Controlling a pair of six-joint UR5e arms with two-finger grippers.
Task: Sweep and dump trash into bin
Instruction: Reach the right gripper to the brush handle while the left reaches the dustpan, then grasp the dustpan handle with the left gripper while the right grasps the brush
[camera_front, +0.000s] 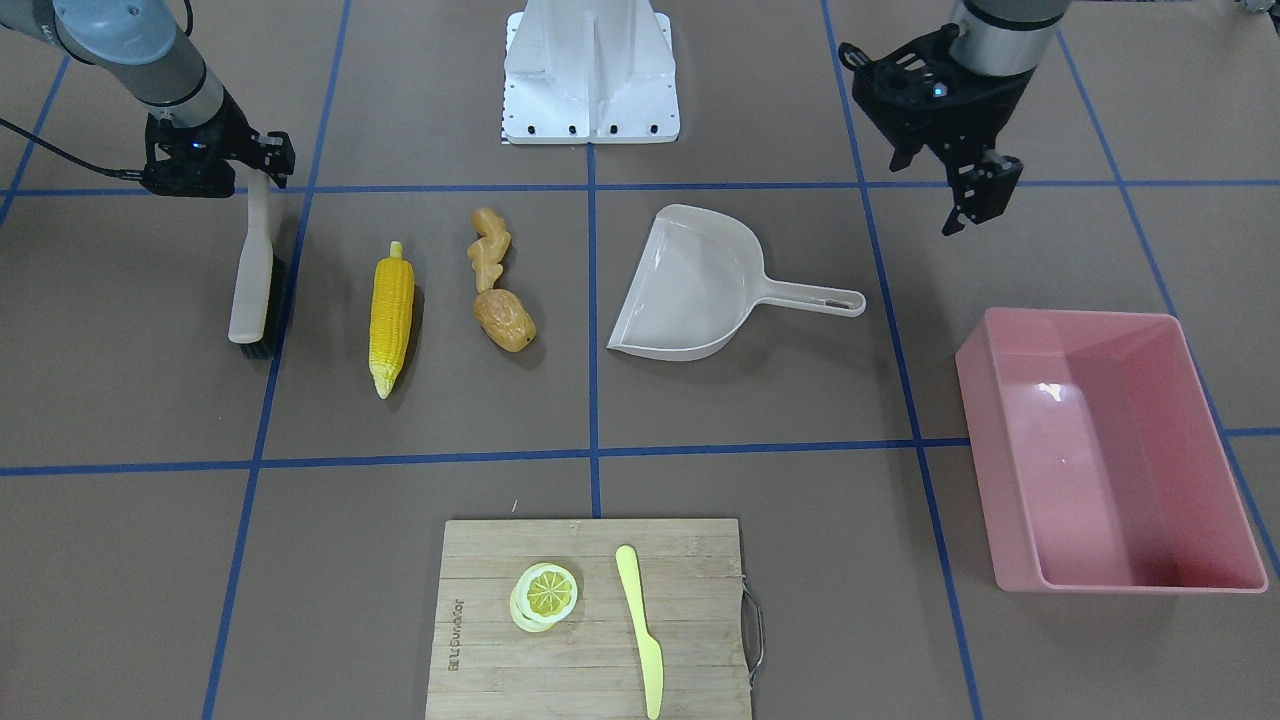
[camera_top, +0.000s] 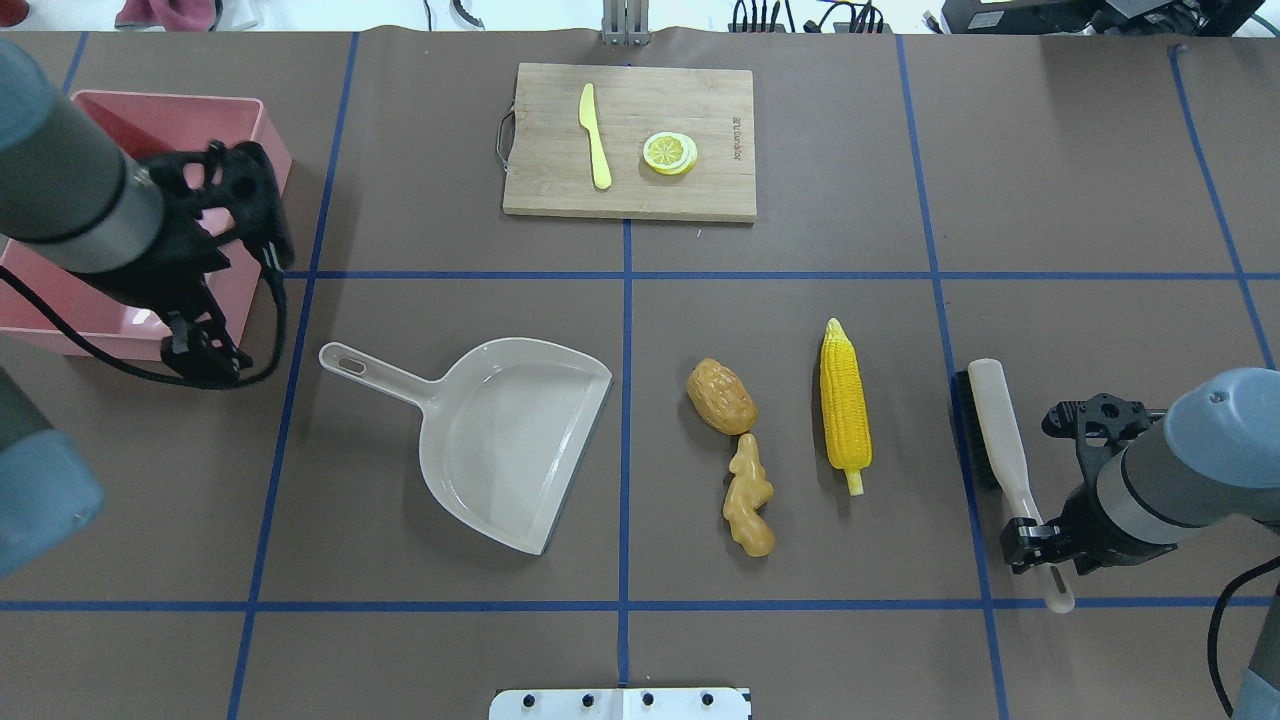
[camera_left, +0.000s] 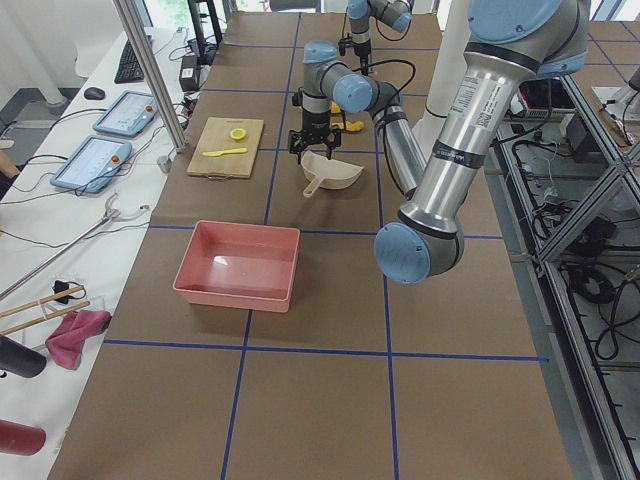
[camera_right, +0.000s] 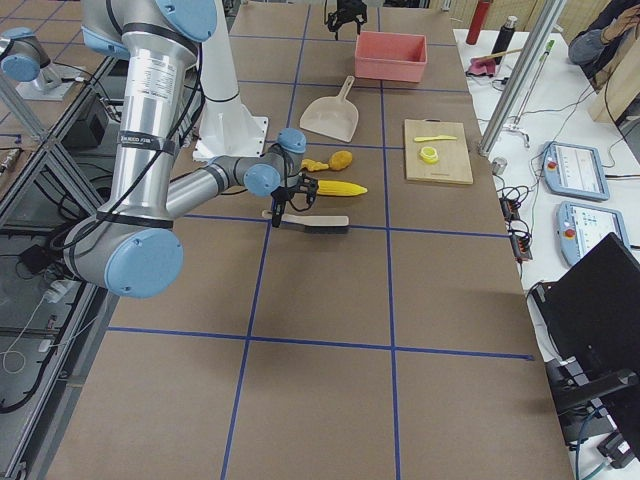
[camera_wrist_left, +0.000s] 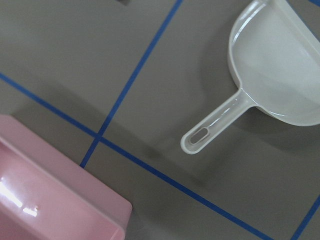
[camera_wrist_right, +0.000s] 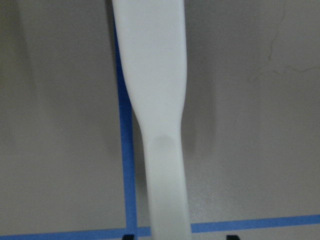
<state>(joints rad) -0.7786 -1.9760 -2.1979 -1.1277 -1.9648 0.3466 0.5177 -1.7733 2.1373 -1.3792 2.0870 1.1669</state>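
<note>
Trash, namely yellow corn cob (camera_top: 845, 405), tan knobbly ginger root (camera_top: 748, 497) and rounded brown-orange potato (camera_top: 721, 397), is seen at nine o'clock overhead from the right gripper (camera_top: 1040, 545), which is closing on the cream-handled black-bristled brush (camera_top: 1000, 447); the left gripper's (camera_front: 975, 205) jaws are parted, empty.

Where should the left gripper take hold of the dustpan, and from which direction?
Probably the handle of the dustpan. It is a slim straight bar lying flat on the table, pointing away from the scoop toward the left gripper, with bare table on both sides. Come straight down from above, fingers straddling its width, near the middle rather than the holed tip.
</note>
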